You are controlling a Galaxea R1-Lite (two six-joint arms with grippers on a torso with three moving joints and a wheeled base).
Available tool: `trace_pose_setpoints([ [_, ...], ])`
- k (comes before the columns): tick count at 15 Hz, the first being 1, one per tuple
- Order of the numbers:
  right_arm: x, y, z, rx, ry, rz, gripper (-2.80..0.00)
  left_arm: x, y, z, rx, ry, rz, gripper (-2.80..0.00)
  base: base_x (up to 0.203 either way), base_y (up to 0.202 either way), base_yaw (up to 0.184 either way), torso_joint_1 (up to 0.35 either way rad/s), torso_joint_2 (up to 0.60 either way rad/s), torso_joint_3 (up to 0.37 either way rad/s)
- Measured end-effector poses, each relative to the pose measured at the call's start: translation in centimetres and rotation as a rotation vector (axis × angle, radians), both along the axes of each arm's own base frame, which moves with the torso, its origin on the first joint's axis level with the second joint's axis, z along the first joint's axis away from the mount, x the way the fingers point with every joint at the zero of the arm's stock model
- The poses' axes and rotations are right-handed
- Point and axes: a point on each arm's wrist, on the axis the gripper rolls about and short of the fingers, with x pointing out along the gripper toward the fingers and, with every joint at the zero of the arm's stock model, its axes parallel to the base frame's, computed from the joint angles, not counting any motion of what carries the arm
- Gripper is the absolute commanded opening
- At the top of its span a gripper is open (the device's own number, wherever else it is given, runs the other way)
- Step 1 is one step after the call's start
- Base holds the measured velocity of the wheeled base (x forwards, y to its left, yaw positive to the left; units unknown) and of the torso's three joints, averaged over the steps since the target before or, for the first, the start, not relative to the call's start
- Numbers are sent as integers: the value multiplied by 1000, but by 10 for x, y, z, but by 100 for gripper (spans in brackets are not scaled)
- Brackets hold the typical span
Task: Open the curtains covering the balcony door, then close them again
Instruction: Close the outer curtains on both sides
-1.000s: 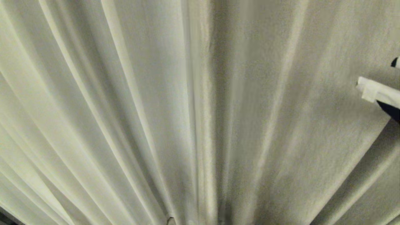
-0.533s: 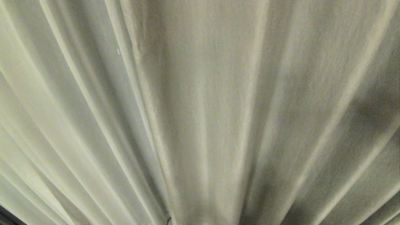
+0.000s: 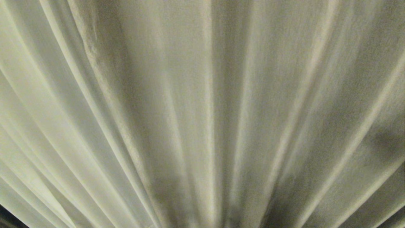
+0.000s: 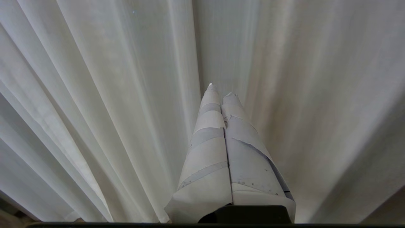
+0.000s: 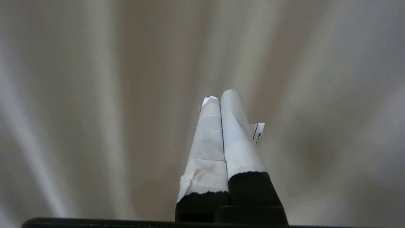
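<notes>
Cream woven fabric fills the head view from edge to edge: the curtains hang drawn across, pleats fanning out, and no glass or frame of the balcony door shows through them. A second ago the tip of the right gripper stood at the right edge of that view, its fingers apart; now it is gone from there. The hemmed edge of the right-hand panel, which then hung near the middle, now lies well over to the left and overlaps the smoother left-hand panel. That panel's pleats have shifted too, but the folds at the far left have stayed put, so the cloth itself has swung across. I take this as the closing half of the task finishing, the panel let go with the door covered, though nothing here shows whether the opening was ever done.

Only the wrist views show the arms. The right gripper has its taped fingers pressed together on nothing, pointing at blurred pleats and apart from them. The left gripper is likewise pressed together and empty, aimed at a fold just beyond its tips; whether it touches the cloth I cannot tell.
</notes>
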Motion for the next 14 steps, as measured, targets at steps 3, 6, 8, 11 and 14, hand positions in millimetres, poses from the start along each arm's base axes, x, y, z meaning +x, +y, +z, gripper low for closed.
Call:
trace_pose_setpoints([
  [3,-11,-8,-35,-9,8,-92,-280,0,0,0,0,0,1,-280,0,0,0,0,0,0],
  [6,-18,-10,-54,-24,94,-129,-280,0,0,0,0,0,1,-280,0,0,0,0,0,0],
  [8,-25,-13,-70,-38,200,-182,-280,0,0,0,0,0,1,-280,0,0,0,0,0,0],
  [11,-36,-16,-88,-53,323,-273,-280,0,0,0,0,0,0,-280,0,0,0,0,0,0],
  [14,-46,-17,-96,-37,324,-298,-280,0,0,0,0,0,1,-280,0,0,0,0,0,0],
])
